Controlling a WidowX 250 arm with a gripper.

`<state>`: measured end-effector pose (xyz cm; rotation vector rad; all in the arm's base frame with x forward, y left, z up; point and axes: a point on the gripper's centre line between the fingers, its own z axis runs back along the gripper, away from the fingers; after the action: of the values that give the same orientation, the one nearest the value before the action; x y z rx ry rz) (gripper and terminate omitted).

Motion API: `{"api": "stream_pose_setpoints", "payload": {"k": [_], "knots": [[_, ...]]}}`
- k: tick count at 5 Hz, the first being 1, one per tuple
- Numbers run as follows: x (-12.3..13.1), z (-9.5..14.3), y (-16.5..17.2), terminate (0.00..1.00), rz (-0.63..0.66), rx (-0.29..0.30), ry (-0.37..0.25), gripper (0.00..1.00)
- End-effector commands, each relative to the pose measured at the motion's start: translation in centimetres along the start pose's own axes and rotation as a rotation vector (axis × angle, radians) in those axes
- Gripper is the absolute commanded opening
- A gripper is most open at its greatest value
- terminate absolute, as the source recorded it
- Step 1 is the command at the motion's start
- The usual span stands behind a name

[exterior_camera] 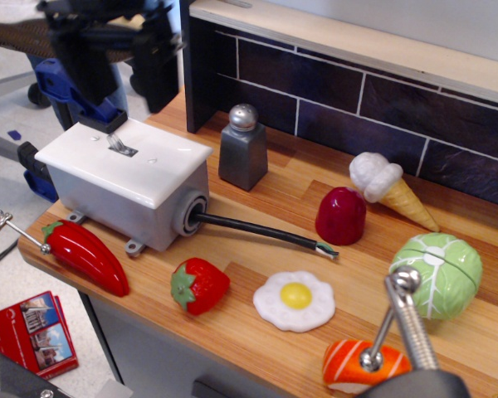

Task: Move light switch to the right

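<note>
The light switch point(119, 145) is a small silvery toggle lever sticking up from a white faceplate point(153, 162) on a grey box point(124, 207) at the left of the wooden counter. A black cable point(261, 231) leaves the box to the right. My black gripper point(123, 83) hangs above and slightly behind the switch. Its two fingers point(159, 79) are spread wide apart, with nothing between them. It does not touch the lever.
A grey salt shaker point(243, 148) stands right of the box. A red pepper point(87, 257), strawberry point(199, 286), fried egg point(295, 300), ice cream cone point(390, 189), cabbage point(436, 274) and sushi point(353, 365) lie around. A blue clamp point(70, 95) is behind the box. A dark tiled wall point(357, 91) runs along the back.
</note>
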<state>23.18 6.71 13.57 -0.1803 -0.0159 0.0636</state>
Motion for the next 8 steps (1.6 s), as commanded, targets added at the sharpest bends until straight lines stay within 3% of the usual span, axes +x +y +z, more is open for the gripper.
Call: {"api": "stream_pose_setpoints", "payload": {"k": [1,3,6,8], "knots": [[0.5,-0.6,2.9,0.0,-0.061,0.046,-0.051,1.0],[1.1,-2.9,5.0,0.0,-0.081,0.095,-0.073,1.0],[1.6,-6.0,4.4,0.0,-0.093,0.137,-0.044,1.0],[1.8,-6.4,2.6,0.0,-0.093,0.105,0.009,1.0]]}}
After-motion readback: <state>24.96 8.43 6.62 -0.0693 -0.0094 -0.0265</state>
